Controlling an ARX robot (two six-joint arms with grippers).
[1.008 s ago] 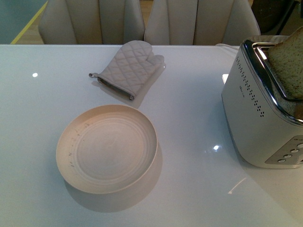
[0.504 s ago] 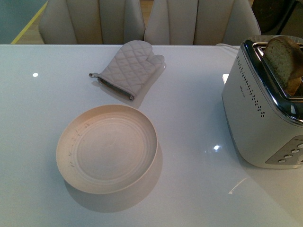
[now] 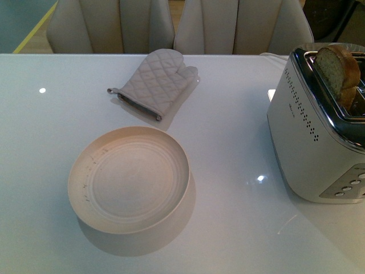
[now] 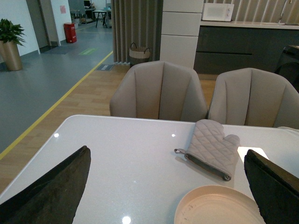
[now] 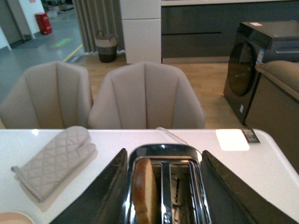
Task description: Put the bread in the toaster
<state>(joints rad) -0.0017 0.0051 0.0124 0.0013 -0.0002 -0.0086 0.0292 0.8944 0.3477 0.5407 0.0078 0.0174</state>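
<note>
The bread [image 3: 339, 71] stands in the nearer slot of the silver toaster [image 3: 313, 142] at the table's right, its upper half poking out of the chrome top. In the right wrist view the bread [image 5: 144, 191] sits in one slot of the toaster [image 5: 163, 154], and the other slot holds nothing. My right gripper [image 5: 163, 196] is open above the toaster, its dark fingers [image 5: 100, 196] astride the top, holding nothing. My left gripper [image 4: 170, 191] is open and empty, over the table near the plate. Neither gripper shows in the front view.
An empty cream plate [image 3: 91, 194] lies at the table's middle left; it also shows in the left wrist view [image 4: 205, 198]. A quilted grey oven mitt [image 3: 155, 81] lies behind it. Padded chairs [image 3: 228, 25] stand at the far edge.
The bread has dropped lower into the toaster slot and now stands free; a second ago it rose far above the toaster, reaching the picture's right edge.
</note>
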